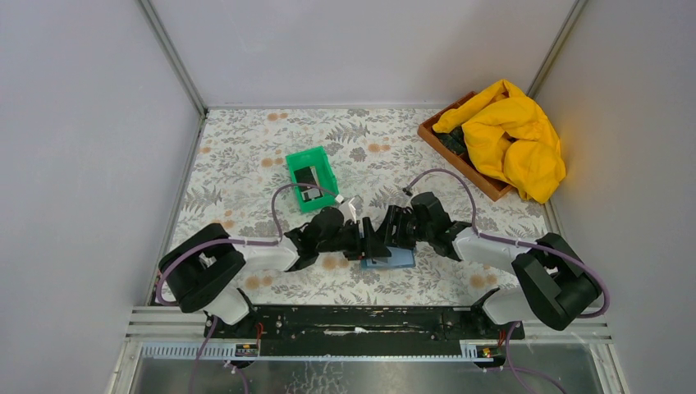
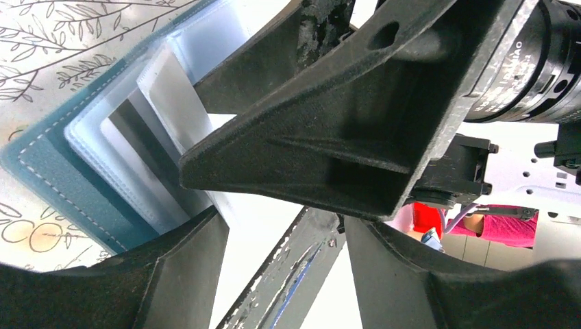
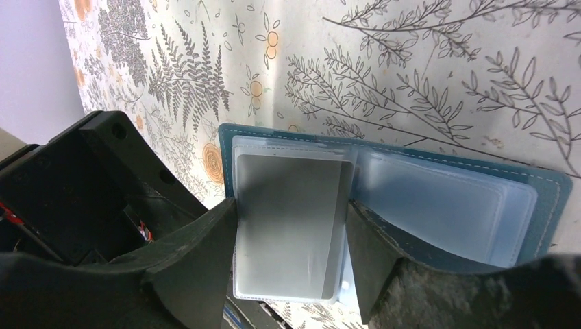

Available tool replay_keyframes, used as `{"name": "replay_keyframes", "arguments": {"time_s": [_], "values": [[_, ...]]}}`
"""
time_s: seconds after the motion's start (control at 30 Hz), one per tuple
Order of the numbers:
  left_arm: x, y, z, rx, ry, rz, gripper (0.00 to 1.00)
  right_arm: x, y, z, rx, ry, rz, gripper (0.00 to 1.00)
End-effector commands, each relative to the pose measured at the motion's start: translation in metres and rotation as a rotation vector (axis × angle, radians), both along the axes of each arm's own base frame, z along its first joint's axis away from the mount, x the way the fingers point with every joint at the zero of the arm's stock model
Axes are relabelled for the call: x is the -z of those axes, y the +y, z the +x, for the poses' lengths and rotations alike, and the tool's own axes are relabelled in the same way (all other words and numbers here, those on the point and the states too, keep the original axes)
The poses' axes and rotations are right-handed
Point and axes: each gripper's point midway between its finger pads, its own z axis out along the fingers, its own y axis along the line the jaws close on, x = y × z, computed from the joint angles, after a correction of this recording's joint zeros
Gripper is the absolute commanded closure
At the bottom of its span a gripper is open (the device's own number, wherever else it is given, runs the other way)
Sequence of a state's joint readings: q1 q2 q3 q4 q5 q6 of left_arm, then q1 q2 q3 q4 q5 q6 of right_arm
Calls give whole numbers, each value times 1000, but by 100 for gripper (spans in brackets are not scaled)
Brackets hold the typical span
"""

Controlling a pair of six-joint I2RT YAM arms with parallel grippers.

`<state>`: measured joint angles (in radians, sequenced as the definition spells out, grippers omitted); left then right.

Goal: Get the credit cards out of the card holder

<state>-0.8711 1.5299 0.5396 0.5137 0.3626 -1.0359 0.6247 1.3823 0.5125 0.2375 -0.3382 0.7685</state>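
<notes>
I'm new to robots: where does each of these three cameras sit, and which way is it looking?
Top external: fixed above and behind, looking down at the table; shows left arm and right arm whole.
Left wrist: on the left arm, looking along the left gripper at the card holder and the right arm's black parts.
Right wrist: on the right arm, looking down past the right gripper at a grey card.
Shared: all show the open card holder.
</notes>
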Motion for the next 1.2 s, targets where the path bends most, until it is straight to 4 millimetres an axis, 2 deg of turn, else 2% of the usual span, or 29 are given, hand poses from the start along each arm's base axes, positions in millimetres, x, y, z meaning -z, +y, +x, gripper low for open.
{"name": "replay_keyframes", "arguments": {"time_s": [0.0,0.37,0.7,0.87,1.17], "values": [[-22,-15,17,-17,-72,-60,31,-19,7,1,-48,-73,40,34],[-5,-20,19,-21,-45,-45,31,-17,-6,2,-33,-96,-32,23],[-12,-27,25,-18,-64,-54,31,-29,-16,12,31,-145,-65,22],[-16,-32,28,-13,-79,-45,31,-31,-33,20,108,-167,-106,20],[-16,-47,29,18,-82,-55,31,-45,-79,36,291,-256,-216,19]]}}
